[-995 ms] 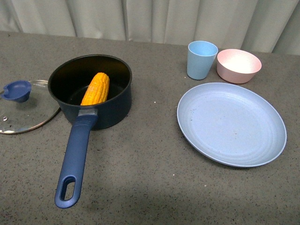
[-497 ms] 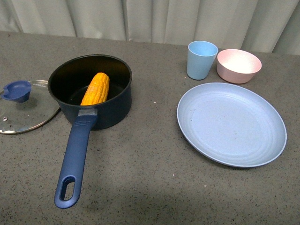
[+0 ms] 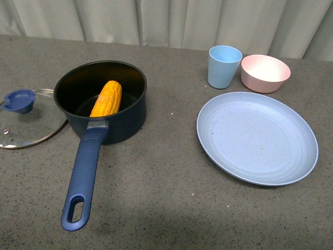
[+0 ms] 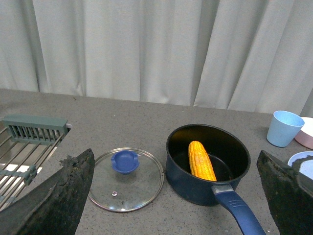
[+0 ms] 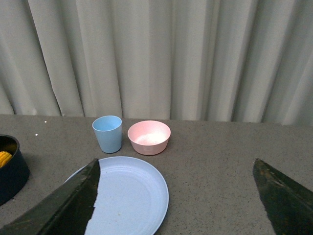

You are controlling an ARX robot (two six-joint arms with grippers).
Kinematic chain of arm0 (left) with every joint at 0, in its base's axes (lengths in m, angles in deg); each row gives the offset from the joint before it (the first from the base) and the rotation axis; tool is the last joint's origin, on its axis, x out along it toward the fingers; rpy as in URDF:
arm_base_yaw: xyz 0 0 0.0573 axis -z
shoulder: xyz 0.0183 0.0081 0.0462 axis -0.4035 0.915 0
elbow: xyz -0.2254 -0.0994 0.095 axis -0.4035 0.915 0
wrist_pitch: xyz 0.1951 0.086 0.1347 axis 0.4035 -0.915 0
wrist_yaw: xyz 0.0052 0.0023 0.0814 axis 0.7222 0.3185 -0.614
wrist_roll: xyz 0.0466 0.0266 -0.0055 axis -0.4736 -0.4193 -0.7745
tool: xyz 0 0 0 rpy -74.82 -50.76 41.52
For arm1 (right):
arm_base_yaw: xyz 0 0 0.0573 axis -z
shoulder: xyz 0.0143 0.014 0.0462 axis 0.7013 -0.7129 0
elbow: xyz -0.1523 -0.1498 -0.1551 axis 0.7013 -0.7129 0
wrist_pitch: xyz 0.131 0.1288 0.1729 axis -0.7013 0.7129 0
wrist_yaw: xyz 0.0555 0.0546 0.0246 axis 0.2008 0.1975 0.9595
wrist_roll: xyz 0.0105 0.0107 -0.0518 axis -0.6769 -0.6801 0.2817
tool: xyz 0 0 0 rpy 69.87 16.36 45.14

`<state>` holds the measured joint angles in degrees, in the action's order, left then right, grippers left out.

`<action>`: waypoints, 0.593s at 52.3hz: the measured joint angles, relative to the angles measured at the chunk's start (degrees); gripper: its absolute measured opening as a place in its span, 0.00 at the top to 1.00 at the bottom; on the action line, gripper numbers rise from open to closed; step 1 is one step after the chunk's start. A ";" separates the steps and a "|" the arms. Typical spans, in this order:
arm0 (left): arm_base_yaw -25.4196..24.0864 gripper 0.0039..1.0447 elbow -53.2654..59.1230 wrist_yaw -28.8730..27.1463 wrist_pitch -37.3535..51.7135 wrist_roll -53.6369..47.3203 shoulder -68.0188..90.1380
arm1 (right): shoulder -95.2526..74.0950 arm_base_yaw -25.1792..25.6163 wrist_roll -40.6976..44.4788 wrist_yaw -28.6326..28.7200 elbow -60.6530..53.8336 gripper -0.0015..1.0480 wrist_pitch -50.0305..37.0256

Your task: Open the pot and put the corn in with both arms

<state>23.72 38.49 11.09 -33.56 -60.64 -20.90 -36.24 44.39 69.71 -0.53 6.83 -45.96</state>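
The navy-blue pot (image 3: 125,120) stands open at the left of the table, its long handle (image 3: 83,177) pointing toward me. The yellow corn (image 3: 107,98) lies inside it, leaning on the near wall. It also shows in the left wrist view (image 4: 201,160), inside the pot (image 4: 186,188). The glass lid (image 3: 26,125) with its blue knob (image 3: 20,100) lies flat on the table left of the pot. Neither arm shows in the front view. My left gripper (image 4: 173,198) is open and empty, held back from the pot. My right gripper (image 5: 178,196) is open and empty above the table.
A large pale-blue plate (image 3: 256,136) lies at the right. A light-blue cup (image 3: 224,65) and a pink bowl (image 3: 265,72) stand behind it. A grey-green dish rack (image 4: 29,142) shows in the left wrist view. Pale curtains hang behind the table.
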 joint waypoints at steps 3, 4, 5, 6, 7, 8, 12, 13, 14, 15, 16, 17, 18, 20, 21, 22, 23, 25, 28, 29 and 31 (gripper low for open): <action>0.00 0.06 0.00 0.00 0.00 0.00 0.00 | 0.00 0.00 -0.07 0.00 0.00 0.07 0.00; 0.00 0.06 0.00 0.00 0.00 0.00 0.00 | 0.00 0.00 -0.04 0.00 0.00 0.09 0.00; 0.00 0.06 0.00 0.00 0.00 0.00 0.00 | 0.00 0.00 -0.04 0.00 0.00 0.09 0.00; 0.00 0.06 0.00 0.00 0.00 0.00 0.00 | 0.00 0.00 -0.02 0.00 0.00 0.09 0.00; 0.00 0.06 0.00 0.00 0.00 0.00 0.00 | 0.00 0.00 -0.04 0.00 0.00 0.09 0.00; 0.00 0.06 0.00 0.00 0.00 0.00 0.00 | 0.00 0.00 -0.02 0.00 0.00 0.09 0.00; 0.00 0.06 0.00 0.00 0.00 0.00 0.00 | 0.00 0.00 -0.04 0.00 0.00 0.09 0.00; 0.00 0.06 0.00 0.00 0.00 0.00 0.00 | 0.00 0.00 -0.04 0.00 0.00 0.09 0.00; 0.00 0.06 0.00 0.00 0.00 0.00 0.00 | 0.00 0.00 -0.04 0.00 0.00 0.09 0.00; 0.00 0.06 0.00 0.00 0.00 0.00 0.00 | 0.00 0.00 -0.04 0.00 0.00 0.09 0.00; 0.00 0.06 0.00 0.00 0.00 0.00 0.00 | 0.00 0.00 -0.04 0.00 0.00 0.09 0.00; 0.00 0.06 0.00 0.00 0.00 0.00 0.00 | 0.00 0.00 -0.04 0.00 0.00 0.09 0.00; 0.00 0.06 0.00 0.00 0.00 0.00 0.00 | 0.00 0.00 -0.04 0.00 0.00 0.09 0.00; 0.00 0.06 0.00 0.00 0.00 0.00 0.00 | 0.00 0.00 -0.04 0.00 0.00 0.09 0.00; 0.00 0.06 0.00 0.00 0.00 0.00 0.00 | 0.00 0.00 -0.02 0.00 0.00 0.09 0.00; 0.00 0.06 0.00 0.00 0.00 0.00 0.00 | 0.00 0.00 -0.02 0.00 0.00 0.09 0.00; 0.00 0.06 0.00 0.00 0.00 0.00 0.00 | 0.00 0.00 -0.04 0.00 0.00 0.09 0.00; 0.00 0.06 0.00 0.00 0.00 0.00 0.00 | 0.00 0.00 -0.04 0.00 0.00 0.09 0.00; 0.00 0.06 0.00 0.00 0.00 0.00 0.00 | 0.00 0.00 -0.04 0.00 0.00 0.09 0.00; 0.00 0.06 0.00 0.00 0.00 0.00 0.00 | 0.00 0.00 -0.04 0.00 0.00 0.09 0.00; 0.00 0.06 0.00 0.00 0.00 0.00 0.00 | 0.00 0.00 -0.04 0.00 0.00 0.09 0.00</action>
<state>23.72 38.49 11.09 -33.56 -60.64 -20.90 -36.24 44.39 69.67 -0.53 6.83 -45.96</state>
